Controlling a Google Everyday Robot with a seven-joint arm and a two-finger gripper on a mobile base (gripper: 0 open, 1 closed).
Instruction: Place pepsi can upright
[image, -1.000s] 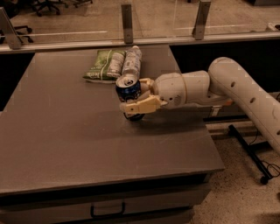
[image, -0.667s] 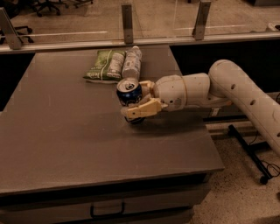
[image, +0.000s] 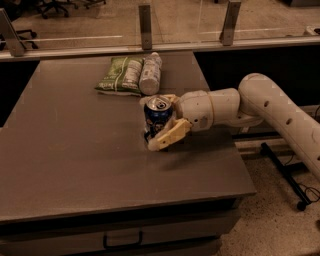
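Note:
The pepsi can (image: 157, 117) is dark blue with a silver top and stands upright near the middle right of the grey table (image: 75, 150). Its base is at or just above the tabletop. My gripper (image: 164, 119) reaches in from the right on a white arm (image: 260, 107). Its tan fingers (image: 169, 136) are open around the can, one in front and one behind it. The lower part of the can is hidden by the front finger.
A green snack bag (image: 119, 75) and a clear plastic bottle (image: 150, 74) with a white label lie side by side just behind the can. A glass barrier with metal posts (image: 145, 20) runs along the table's back edge. The table's right edge is close to the arm.
The gripper and the can have shifted a little to the right and towards the front. The can stays upright between the fingers. The bag and bottle have not moved.

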